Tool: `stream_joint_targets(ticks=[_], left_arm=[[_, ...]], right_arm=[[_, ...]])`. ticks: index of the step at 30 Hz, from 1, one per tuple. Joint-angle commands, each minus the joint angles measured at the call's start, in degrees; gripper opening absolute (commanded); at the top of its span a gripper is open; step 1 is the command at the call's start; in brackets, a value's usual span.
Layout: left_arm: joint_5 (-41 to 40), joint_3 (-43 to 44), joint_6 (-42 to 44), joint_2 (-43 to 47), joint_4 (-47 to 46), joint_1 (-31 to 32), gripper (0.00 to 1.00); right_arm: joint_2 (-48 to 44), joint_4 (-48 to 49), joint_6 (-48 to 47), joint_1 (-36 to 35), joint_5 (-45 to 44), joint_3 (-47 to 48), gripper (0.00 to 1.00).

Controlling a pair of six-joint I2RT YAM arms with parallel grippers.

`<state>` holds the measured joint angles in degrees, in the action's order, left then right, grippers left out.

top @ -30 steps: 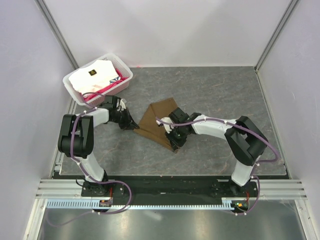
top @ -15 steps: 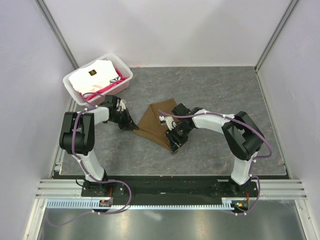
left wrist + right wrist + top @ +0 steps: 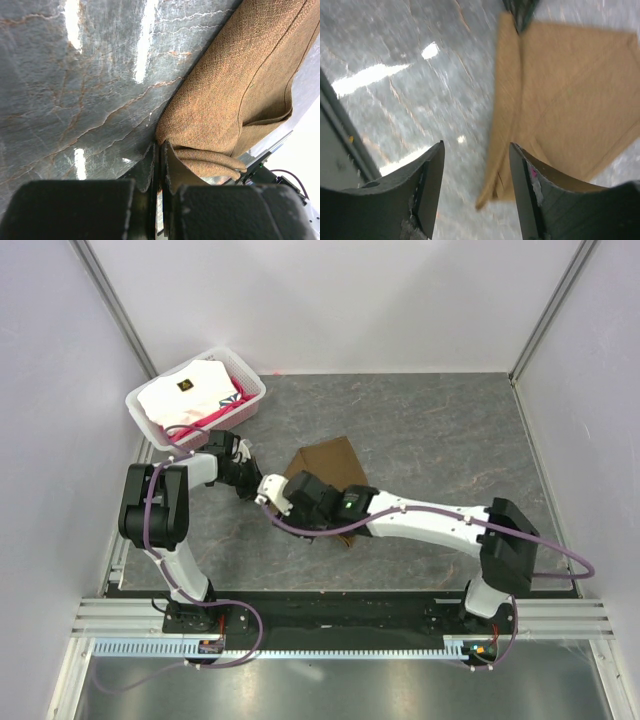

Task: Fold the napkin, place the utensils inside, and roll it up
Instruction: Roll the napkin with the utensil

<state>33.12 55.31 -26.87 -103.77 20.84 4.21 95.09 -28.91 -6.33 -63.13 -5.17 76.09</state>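
Grey marbled table (image 3: pixel 450 430) carrying napkin (image 3: pixel 332 458), lying folded mid-table. Left gripper (image 3: pixel 161 150) pinching napkin corner. Right gripper (image 3: pixel 476 150) hovering above its edge, jaws apart, empty. Folding step seemingly underway; next move calling for fresh edge grasp.

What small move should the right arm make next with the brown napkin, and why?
Probably lower the right hand and close it on the edge of the napkin below it. It hangs open and empty above that edge, while the left hand pinches a corner, so both could fold the cloth.
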Motion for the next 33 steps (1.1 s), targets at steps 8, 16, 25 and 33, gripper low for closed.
stream_joint_targets(ticks=[8,16,25,33], left_arm=[[1.24,0.76,2.00,2.34,0.16,-0.43,0.02],[1.24,0.85,1.82,2.16,-0.36,-0.43,0.02],[1.42,0.77,1.82,2.16,-0.54,-0.43,0.02],[1.94,0.33,1.21,3.39,-1.94,-0.43,0.02]], right_arm=[[15.03,11.85,-9.49,-4.89,-19.00,2.74,0.55],[18.73,13.79,-11.51,-3.32,-19.19,2.65,0.53],[22.51,12.21,-9.32,2.04,-9.54,4.76,0.46],[22.95,6.32,-6.86,9.07,11.39,5.38,0.22]])
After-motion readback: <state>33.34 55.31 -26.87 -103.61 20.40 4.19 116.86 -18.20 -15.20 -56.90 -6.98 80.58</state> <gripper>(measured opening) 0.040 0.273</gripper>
